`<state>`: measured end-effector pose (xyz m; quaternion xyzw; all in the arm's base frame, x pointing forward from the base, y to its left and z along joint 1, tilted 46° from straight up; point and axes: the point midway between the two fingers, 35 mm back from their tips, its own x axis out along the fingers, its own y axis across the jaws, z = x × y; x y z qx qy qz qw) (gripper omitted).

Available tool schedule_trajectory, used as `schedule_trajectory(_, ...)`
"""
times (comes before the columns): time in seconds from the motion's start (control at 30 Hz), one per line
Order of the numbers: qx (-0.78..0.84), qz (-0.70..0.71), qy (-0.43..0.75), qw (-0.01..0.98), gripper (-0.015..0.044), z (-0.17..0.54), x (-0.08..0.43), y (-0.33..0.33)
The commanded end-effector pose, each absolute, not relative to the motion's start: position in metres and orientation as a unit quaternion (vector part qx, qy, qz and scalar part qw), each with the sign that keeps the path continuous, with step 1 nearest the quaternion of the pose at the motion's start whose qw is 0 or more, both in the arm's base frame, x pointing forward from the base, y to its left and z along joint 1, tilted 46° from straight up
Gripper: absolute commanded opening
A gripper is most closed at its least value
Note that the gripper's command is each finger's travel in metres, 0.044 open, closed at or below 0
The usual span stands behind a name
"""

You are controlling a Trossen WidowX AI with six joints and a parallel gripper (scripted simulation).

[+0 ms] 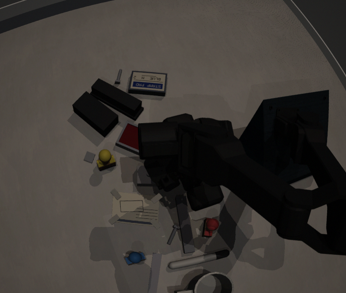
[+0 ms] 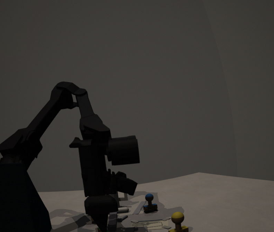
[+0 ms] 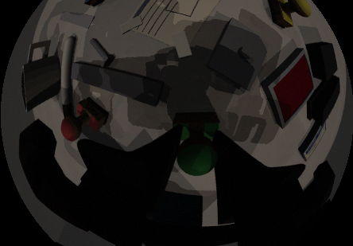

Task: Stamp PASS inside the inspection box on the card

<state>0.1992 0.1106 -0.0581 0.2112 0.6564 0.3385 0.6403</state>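
A green-knobbed stamp (image 3: 197, 159) stands between the fingers of my gripper (image 3: 198, 132) (image 2: 104, 225). The fingers are partly closed around its knob and neck, low over the bench; a narrow gap shows at the left finger, but I take the gripper as closed on the stamp. The arm hides this stamp in the top view. The open red ink pad (image 1: 129, 137) (image 3: 294, 87) lies off to the right in the wrist view. The card (image 1: 124, 216) (image 3: 176, 24) is taped down, and its inspection box (image 1: 120, 206) shows no print. Any PASS lettering is unreadable.
Yellow (image 1: 105, 155) (image 2: 177, 217), red (image 1: 211, 224) and blue (image 1: 135, 257) (image 2: 149, 197) stamps stand around the card. A grey block (image 3: 238, 52) and dark bar (image 1: 184, 226) lie near the gripper. Black blocks (image 1: 95, 113), a marker (image 1: 192, 261) and mug (image 3: 41, 81) lie farther out.
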Motion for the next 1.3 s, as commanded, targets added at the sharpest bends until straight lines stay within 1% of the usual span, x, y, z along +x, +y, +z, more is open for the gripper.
schedule_trajectory(0.0,0.211,0.339,0.656,0.64,0.0109,-0.058,0.199,0.111)
schedule_trajectory(0.17,0.211,0.339,0.656,0.64,0.0075,-0.058,0.199,0.111)
schedule_trajectory(0.27,0.211,0.339,0.656,0.64,0.0,-0.058,0.199,0.11)
schedule_trajectory(1.27,0.208,0.336,0.657,0.642,0.0,-0.049,0.203,0.1)
